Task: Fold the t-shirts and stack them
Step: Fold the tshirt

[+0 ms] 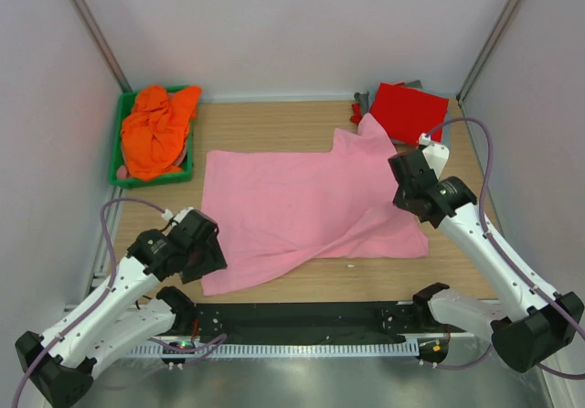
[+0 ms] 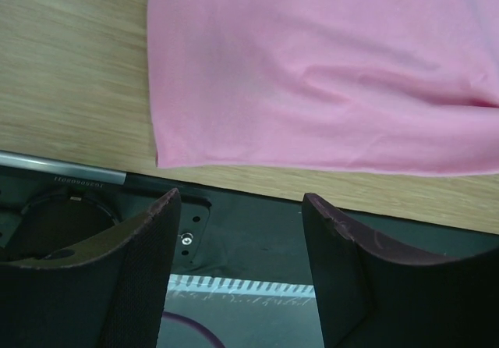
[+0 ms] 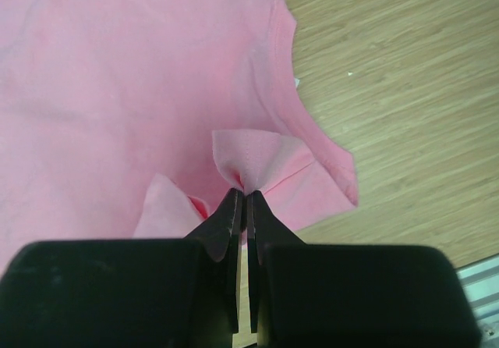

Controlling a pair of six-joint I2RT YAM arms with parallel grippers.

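A light pink t-shirt (image 1: 302, 207) lies spread on the wooden table, its right side lifted and creased. My right gripper (image 1: 413, 187) is shut on a pinched fold of the pink t-shirt (image 3: 156, 67) near its right edge, and the cloth bunches up at the tips (image 3: 243, 193). Low at the shirt's near-left corner, my left gripper (image 1: 203, 254) is open. Its fingers (image 2: 160, 231) stand wide apart over the corner with nothing between them, and the pink hem (image 2: 312, 157) lies just below. A bright orange t-shirt (image 1: 157, 132) is heaped at the back left. A red t-shirt (image 1: 407, 111) lies folded at the back right.
The orange shirt fills a green basket (image 1: 117, 166) against the left wall. A bit of grey cloth (image 1: 365, 100) shows beside the red shirt. White walls close in on three sides. A black base plate (image 1: 302, 316) runs along the table's near edge between the arm bases.
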